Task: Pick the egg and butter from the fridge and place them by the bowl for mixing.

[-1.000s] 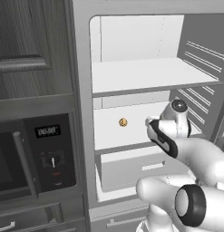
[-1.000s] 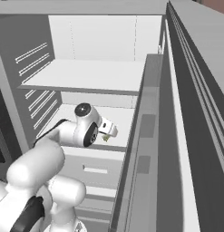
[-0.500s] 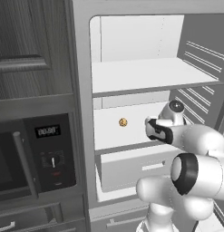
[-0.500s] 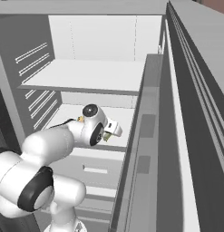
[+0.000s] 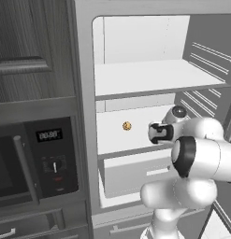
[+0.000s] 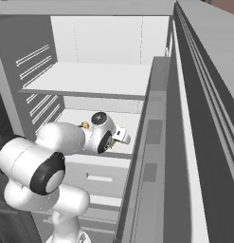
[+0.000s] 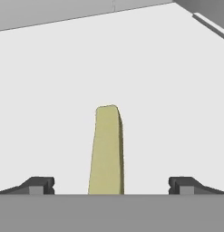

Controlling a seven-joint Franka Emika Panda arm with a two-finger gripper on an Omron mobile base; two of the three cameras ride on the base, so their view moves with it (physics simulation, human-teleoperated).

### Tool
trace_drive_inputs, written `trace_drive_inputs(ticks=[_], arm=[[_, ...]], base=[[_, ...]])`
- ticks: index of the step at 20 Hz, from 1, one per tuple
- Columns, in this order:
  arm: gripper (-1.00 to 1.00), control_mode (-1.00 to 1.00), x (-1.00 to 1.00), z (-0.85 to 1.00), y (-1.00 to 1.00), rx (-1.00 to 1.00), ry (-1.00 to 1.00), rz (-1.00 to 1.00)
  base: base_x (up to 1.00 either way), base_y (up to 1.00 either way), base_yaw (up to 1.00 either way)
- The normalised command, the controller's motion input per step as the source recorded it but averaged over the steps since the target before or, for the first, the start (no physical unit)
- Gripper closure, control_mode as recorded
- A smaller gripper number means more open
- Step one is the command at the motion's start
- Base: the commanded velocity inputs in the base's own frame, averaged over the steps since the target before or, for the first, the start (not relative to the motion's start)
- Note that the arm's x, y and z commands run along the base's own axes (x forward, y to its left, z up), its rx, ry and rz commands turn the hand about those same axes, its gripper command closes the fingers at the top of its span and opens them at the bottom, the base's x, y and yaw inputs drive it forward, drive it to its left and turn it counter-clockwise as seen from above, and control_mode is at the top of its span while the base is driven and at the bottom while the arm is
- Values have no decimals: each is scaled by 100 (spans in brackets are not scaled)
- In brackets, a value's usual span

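Plainly, smooth olive butter (image 7: 107, 152) stick btwn wide claw (image 7: 109, 185) tips; matte white shelf (image 7: 50, 90).

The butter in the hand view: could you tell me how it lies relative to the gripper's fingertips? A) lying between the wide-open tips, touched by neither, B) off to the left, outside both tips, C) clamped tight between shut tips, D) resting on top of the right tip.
A: the butter lies on the white shelf, midway between the spread fingertips of the gripper, with clear gaps on both sides.
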Motion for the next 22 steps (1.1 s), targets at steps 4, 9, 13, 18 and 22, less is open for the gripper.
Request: trace_drive_inputs(ticks=[4, 9, 13, 18, 22], arm=[[-100, -100, 29, -16, 0, 0, 5, 0], [-100, -100, 17, -22, -1, 0, 9, 0], [100, -100, 7, -31, 0, 0, 7, 0], [100, -100, -1, -40, -3, 0, 2, 0], [100, -100, -17, -44, -2, 2, 0, 0]], base=[[0, 0, 0], [0, 0, 0], [0, 0, 0], [0, 0, 0], [0, 0, 0]])
